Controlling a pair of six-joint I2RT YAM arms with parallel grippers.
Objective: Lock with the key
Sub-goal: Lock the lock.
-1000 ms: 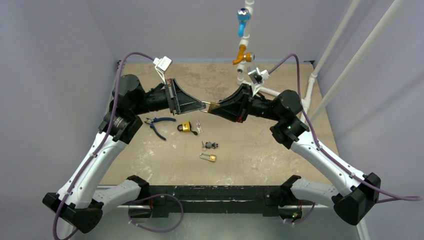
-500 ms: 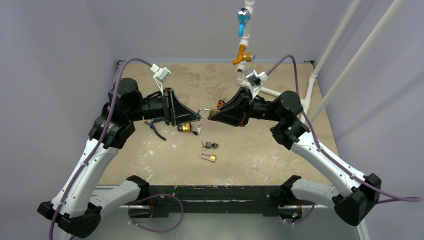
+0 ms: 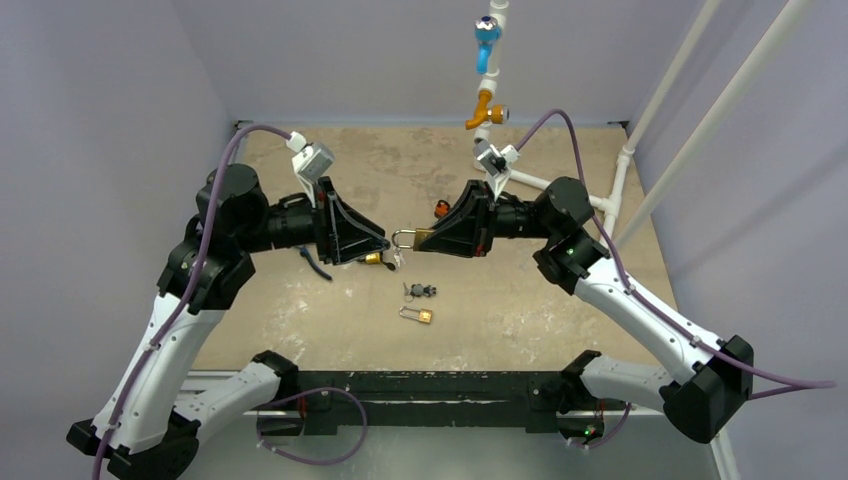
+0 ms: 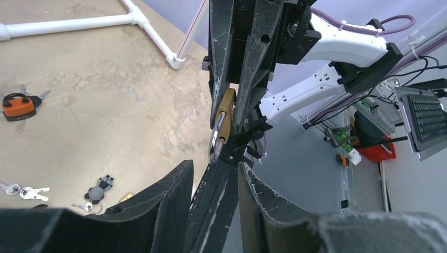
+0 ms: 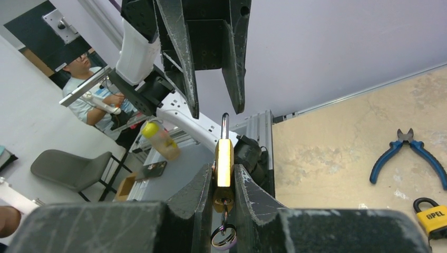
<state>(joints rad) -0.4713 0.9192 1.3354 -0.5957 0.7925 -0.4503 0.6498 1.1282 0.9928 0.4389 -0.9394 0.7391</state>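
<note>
Padlock (image 5: pixel 223 158) sits clamped in the right gripper (image 5: pixel 223 174); left gripper (image 5: pixel 215 112), fingers spread, may misalign and knock the shackle (image 5: pixel 225 126) sideways

I work in a lab: booth walls (image 3: pixel 100 150), a keyboard (image 4: pixel 428 117) and an operator (image 5: pixel 88 103) beside my surface (image 3: pixel 500 310).

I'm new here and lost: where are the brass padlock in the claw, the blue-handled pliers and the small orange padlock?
Brass padlock (image 5: pixel 223 163): right wrist view, its body.
Blue-handled pliers (image 5: pixel 385 163): right wrist view, left handle.
Small orange padlock (image 4: pixel 18 110): left wrist view, its body.
</note>
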